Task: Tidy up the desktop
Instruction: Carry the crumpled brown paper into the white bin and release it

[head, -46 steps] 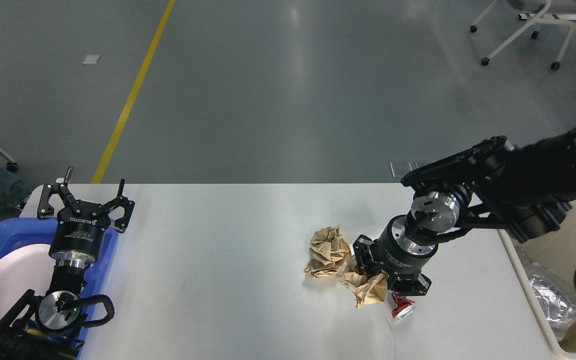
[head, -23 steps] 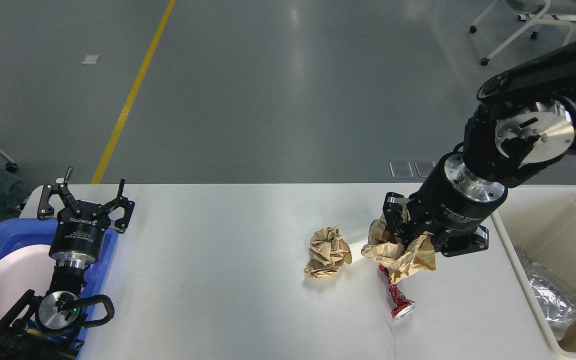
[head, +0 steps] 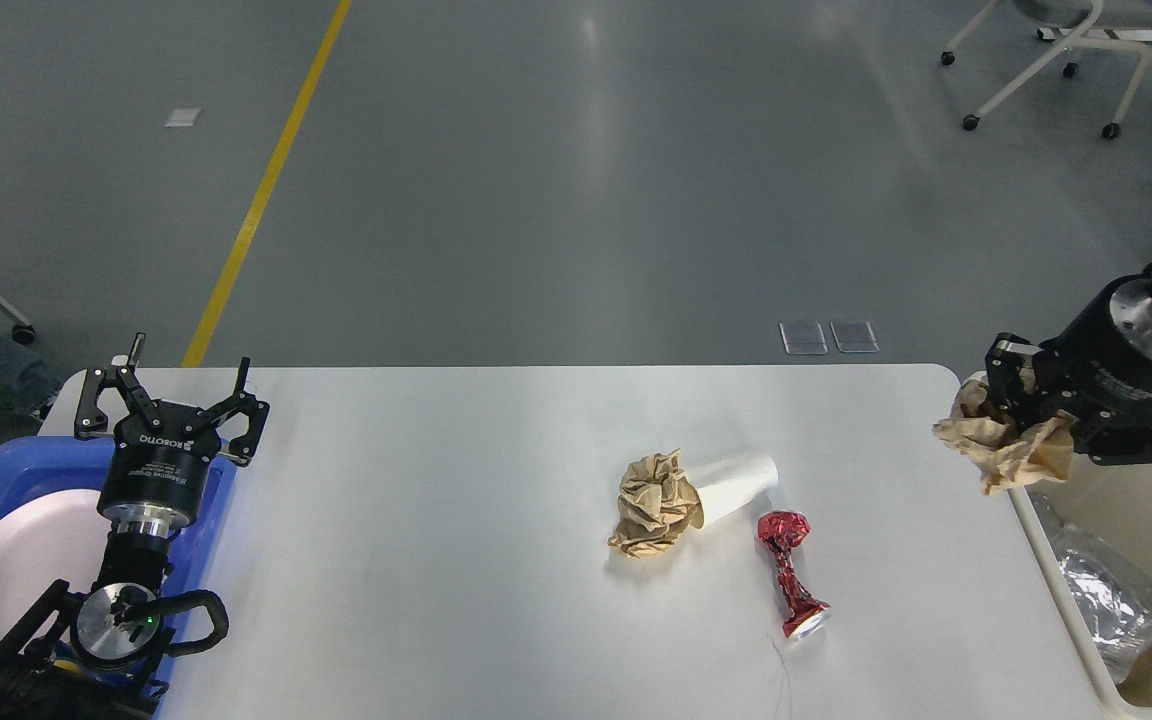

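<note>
While clamped on crumpled brown paper (head: 1006, 450), right gripper (head: 1031, 440) at desktop (head: 436, 560) right edge, left gripper (head: 171, 400) spread, empty.

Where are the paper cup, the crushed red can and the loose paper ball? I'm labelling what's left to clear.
paper cup (head: 736, 483), head view, its white side wall.
crushed red can (head: 788, 575), head view, its twisted middle.
loose paper ball (head: 654, 503), head view, its crumpled centre.

Right gripper (head: 1021, 432) with crumpled brown paper (head: 1002, 447) now at desktop (head: 436, 560) right edge, white cup (head: 733, 485) uncovered.
</note>
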Controlling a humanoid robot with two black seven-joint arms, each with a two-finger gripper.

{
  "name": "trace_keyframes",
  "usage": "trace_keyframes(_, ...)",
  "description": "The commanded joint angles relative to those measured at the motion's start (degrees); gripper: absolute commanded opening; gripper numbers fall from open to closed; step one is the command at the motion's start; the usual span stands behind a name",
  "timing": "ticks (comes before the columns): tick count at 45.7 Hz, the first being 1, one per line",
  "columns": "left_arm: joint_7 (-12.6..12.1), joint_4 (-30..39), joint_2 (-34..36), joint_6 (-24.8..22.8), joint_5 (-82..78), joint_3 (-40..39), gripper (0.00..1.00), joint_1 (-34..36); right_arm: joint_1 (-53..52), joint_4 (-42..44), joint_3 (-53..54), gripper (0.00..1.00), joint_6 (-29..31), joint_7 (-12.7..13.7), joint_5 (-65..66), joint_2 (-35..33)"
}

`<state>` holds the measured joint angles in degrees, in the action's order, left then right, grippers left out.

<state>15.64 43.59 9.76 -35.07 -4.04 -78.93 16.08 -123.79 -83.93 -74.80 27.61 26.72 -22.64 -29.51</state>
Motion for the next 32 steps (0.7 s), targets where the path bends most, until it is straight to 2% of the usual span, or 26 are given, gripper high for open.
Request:
trace_keyframes(1, 0.0, 0.0, 0.0, 0.0, 0.0, 0.0, 0.96, 0.0, 7.9, 10.3, 0.8, 0.00, 0.0, 0.0, 6.2, -7.0)
trace_keyframes(9, 0.0, 0.0, 0.0, 0.0, 0.0, 0.0, 0.96, 0.0, 23.0, 26.7, 6.1, 0.00, 0.0, -0.3, 10.0, -12.2)
trace_keyframes(19, 0.0, 0.0, 0.0, 0.0, 0.0, 0.0, 0.96, 0.0, 50.8, 50.3, 24.3, 0.00, -1.0, -0.5, 10.6, -11.0)
trace_keyframes(23, 0.0, 0.0, 0.0, 0.0, 0.0, 0.0, 0.96, 0.0, 59.1, 57.9, 29.3, 0.00, -3.4, -1.2, 10.9, -7.3)
trace_keyframes(27, 0.0, 0.0, 0.0, 0.0, 0.0, 0.0, 0.96, 0.0, 65.9, 63.2, 29.9, 0.00, -7.4, -3.7, 12.8, -3.1)
trace_keyframes(32, 0.0, 0.0, 0.0, 0.0, 0.0, 0.0, 0.96, 0.0, 72.7, 67.7, 29.7, 0.00, -15.3, -8.4, 17.3, 2.1)
